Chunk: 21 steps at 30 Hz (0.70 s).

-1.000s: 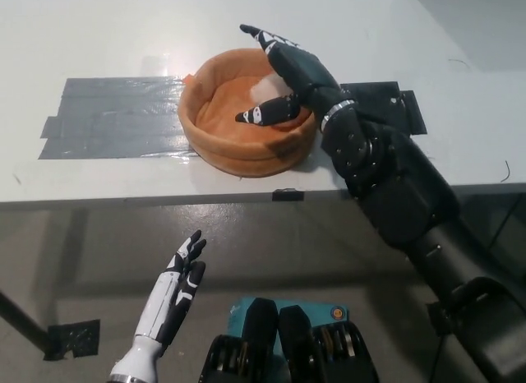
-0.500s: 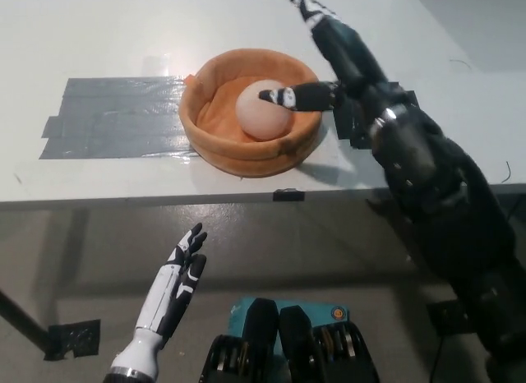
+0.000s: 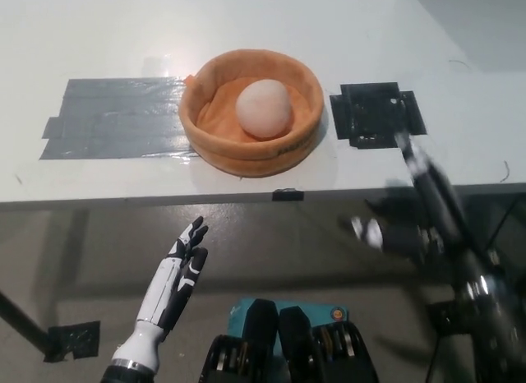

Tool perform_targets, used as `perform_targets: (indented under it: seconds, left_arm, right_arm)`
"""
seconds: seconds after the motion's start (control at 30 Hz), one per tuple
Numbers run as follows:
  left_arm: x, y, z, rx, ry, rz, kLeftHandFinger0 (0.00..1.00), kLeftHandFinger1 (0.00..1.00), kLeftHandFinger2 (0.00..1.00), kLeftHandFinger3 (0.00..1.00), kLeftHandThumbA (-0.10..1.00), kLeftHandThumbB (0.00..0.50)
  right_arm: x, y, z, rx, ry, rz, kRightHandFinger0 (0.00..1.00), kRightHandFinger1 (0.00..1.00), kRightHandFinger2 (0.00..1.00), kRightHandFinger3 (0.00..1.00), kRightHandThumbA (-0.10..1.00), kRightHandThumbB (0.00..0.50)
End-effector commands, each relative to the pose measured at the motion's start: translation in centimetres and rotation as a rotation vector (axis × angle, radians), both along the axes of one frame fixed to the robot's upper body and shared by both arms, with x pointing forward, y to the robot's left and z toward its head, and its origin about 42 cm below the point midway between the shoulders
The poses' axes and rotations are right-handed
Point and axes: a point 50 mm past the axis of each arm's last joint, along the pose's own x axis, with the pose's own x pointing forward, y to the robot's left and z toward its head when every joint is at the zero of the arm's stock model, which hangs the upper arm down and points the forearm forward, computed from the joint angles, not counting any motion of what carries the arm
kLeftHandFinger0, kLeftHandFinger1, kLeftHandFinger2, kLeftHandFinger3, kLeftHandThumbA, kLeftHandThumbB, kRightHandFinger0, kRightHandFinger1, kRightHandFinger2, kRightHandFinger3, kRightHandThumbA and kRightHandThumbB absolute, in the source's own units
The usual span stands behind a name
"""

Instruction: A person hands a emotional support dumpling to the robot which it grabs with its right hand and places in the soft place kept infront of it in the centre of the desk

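Head view: emotional support dumpling (image 3: 264,108), pale and round, sits inside the orange soft bowl (image 3: 215,125) at the centre of the white desk (image 3: 107,34); nothing touching it; bowl lies between a grey tape patch (image 3: 115,128) on its left and a black tape patch (image 3: 376,113) on its right. Right hand (image 3: 407,227) is a motion-blurred black shape reaching over the desk's front right edge, well apart from the bowl; can't tell how far its fingers are spread. Left hand (image 3: 177,280) rests low at lower left, off the desk, fingers extended and apart, holding nothing.
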Motion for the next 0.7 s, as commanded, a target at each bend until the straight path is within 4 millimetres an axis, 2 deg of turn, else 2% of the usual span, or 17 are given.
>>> perform_targets:
  seconds: [0.0,0.07,0.17,0.27,0.33,0.37,0.47,0.53,0.67]
  left_arm:
    - [0.0,-0.1,0.4,-0.004,-0.030,-0.014,1.00,1.00,1.00,1.00,1.00,0.113]
    - [-0.3,-0.1,0.1,-0.009,-0.022,-0.012,1.00,1.00,1.00,1.00,1.00,0.102]
    - [-0.7,-0.2,-0.4,-0.016,-0.010,-0.013,1.00,1.00,1.00,1.00,1.00,0.108]
    - [-1.1,0.0,-0.6,-0.015,-0.008,-0.001,1.00,1.00,1.00,1.00,1.00,0.096]
    - [-1.0,0.0,-0.6,-0.010,-0.015,-0.002,1.00,1.00,1.00,1.00,1.00,0.122]
    - [-1.2,0.0,-0.8,-0.011,-0.013,0.000,1.00,1.00,1.00,1.00,1.00,0.120]
    - [-1.3,0.0,-0.9,-0.027,0.000,0.005,1.00,1.00,1.00,1.00,1.00,0.122]
    - [-1.4,0.0,-0.9,-0.017,-0.002,0.005,1.00,1.00,1.00,1.00,1.00,0.098]
    - [-1.5,0.0,-0.9,-0.013,0.002,-0.001,1.00,1.00,1.00,1.00,1.00,0.106]
  right_arm:
    - [-0.4,-0.6,-0.8,0.062,-0.057,0.033,1.00,1.00,1.00,1.00,0.90,0.287]
    - [-0.7,-0.6,-2.1,0.051,-0.016,0.027,1.00,1.00,1.00,1.00,0.88,0.279]
    - [-1.0,-0.5,-4.8,0.032,0.073,0.024,1.00,1.00,1.00,1.00,0.88,0.302]
    - [-0.8,-0.2,-6.6,0.007,0.121,0.042,1.00,1.00,1.00,1.00,0.88,0.298]
    - [-0.8,-0.1,-7.4,-0.010,0.141,0.048,1.00,1.00,1.00,1.00,0.85,0.301]
    - [-0.9,-0.1,-7.9,-0.011,0.149,0.051,1.00,1.00,1.00,1.00,0.83,0.303]
    - [-0.9,-0.2,-8.8,-0.011,0.162,0.059,1.00,1.00,1.00,1.00,0.84,0.311]
    - [-1.1,-0.1,-9.2,-0.018,0.169,0.062,1.00,1.00,1.00,1.00,0.89,0.327]
    - [-1.4,0.0,-9.6,-0.016,0.182,0.071,1.00,1.00,1.00,1.00,0.85,0.294]
